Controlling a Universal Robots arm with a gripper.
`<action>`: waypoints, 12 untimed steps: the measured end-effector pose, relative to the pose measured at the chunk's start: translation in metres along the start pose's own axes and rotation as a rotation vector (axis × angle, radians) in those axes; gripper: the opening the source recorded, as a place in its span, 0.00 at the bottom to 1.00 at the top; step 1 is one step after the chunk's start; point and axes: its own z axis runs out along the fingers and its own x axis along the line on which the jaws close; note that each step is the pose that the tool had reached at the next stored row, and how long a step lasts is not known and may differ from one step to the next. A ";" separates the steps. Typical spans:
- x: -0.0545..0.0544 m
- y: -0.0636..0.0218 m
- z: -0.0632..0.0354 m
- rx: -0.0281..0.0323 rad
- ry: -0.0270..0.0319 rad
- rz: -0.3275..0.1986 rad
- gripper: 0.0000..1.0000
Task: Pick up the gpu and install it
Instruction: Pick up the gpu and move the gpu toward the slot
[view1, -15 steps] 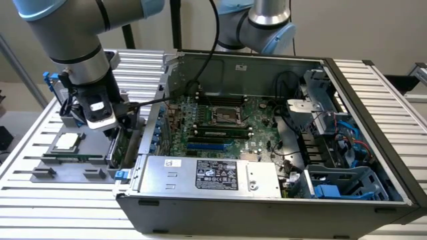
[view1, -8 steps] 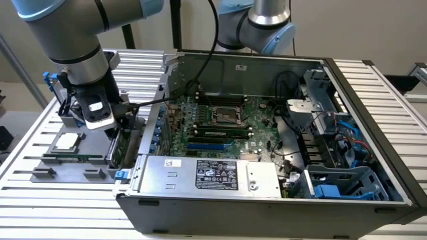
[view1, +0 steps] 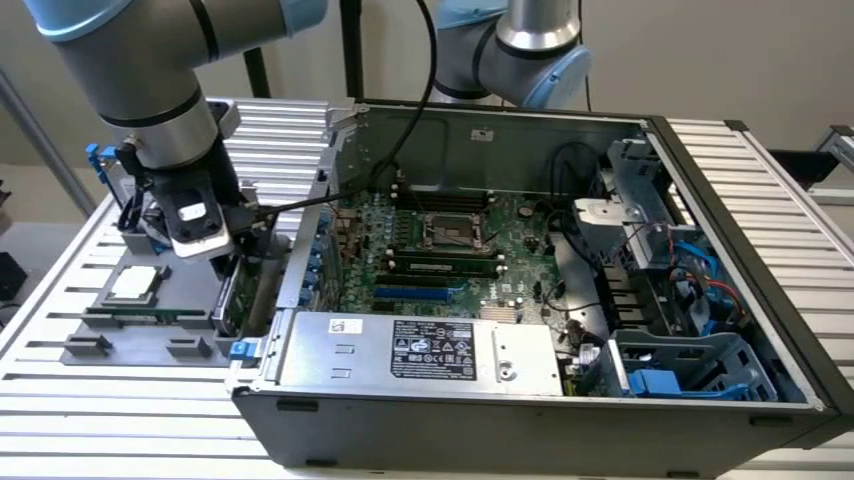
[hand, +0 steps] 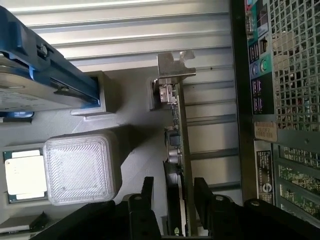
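Here's the gripper (hand: 175, 189) low over the grey plastic parts tray (view1: 134, 342) at the lower left of the exterior view, just outside the open dark metal computer case (view1: 534, 425). Its black fingers (hand: 147, 192) are spread, straddling the gpu (hand: 178, 130), a thin green circuit card standing on edge in the tray, its silver metal bracket (hand: 172, 67) at the far end; a gap shows beside one finger

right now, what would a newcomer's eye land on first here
The open case sits mid exterior view, its motherboard bare. At that view's left, the arm hangs beside the case, with its tool open astride the gpu, which stands on edge.
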 end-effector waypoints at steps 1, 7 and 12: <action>0.000 0.0002 0.0000 -0.0003 0.0001 0.000 1.00; 0.000 0.0010 0.0001 -0.0024 0.0001 -0.011 1.00; 0.000 0.0012 0.0002 -0.0032 -0.0003 -0.024 1.00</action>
